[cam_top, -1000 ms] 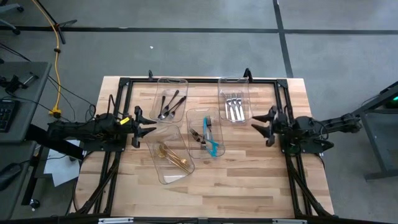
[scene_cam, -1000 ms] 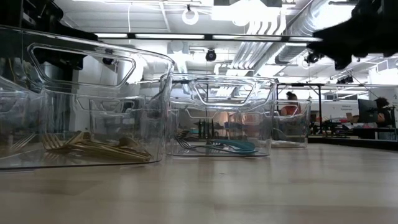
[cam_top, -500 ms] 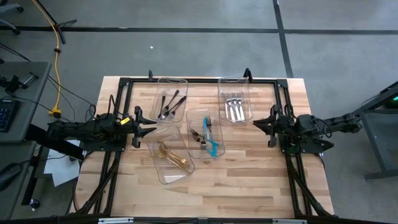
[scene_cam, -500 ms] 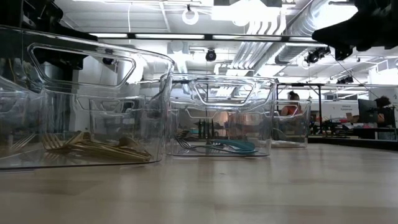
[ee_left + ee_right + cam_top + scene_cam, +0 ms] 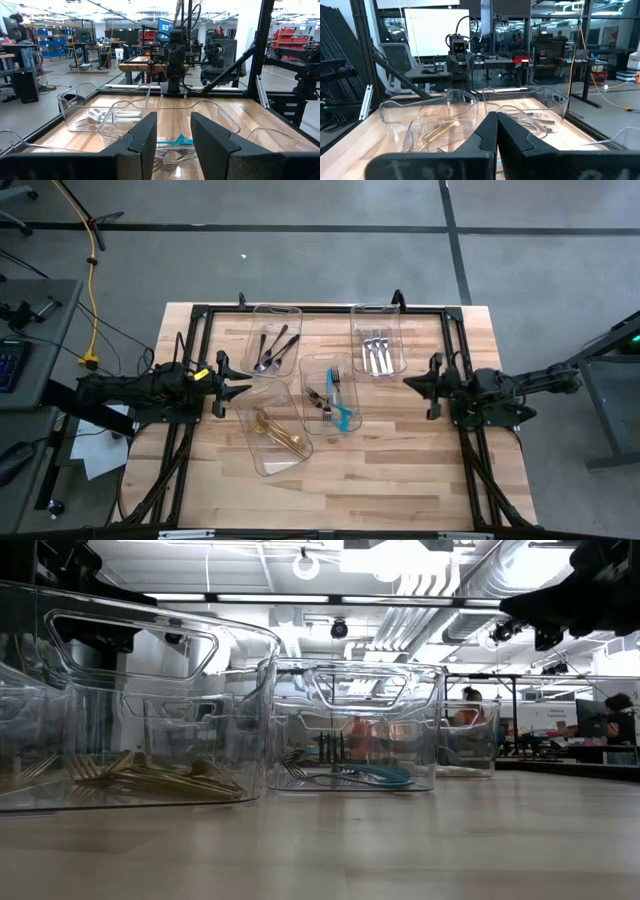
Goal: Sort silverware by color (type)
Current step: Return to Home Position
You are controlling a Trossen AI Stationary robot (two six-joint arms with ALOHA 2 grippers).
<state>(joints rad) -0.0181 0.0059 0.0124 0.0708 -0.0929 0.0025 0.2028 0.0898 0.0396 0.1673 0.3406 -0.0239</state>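
Only the right gripper (image 5: 420,385) has shifted slightly at the desk's (image 5: 400,470) right side, fingers pressed together on nothing, while the left gripper (image 5: 232,388) waits opposite, parted and empty, the silverware (image 5: 335,398) lying binned between them, closer to the left one.

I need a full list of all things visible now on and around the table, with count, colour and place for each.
Clear rectangular plastic bins: four, transparent, on the table's middle.
Black spoons: several, black, upper left bin in the high view.
Shiny silver forks: several, silver, upper right bin.
Gold forks: several, gold, lower left bin.
Teal-handled utensils: a few, teal handles, centre bin.
Wooden table: one, light, centre of view.
People: at least two, far behind the table.
Left gripper: one, dark, open, over the table's left side.
Right gripper: one, dark, shut, over the table's right side.
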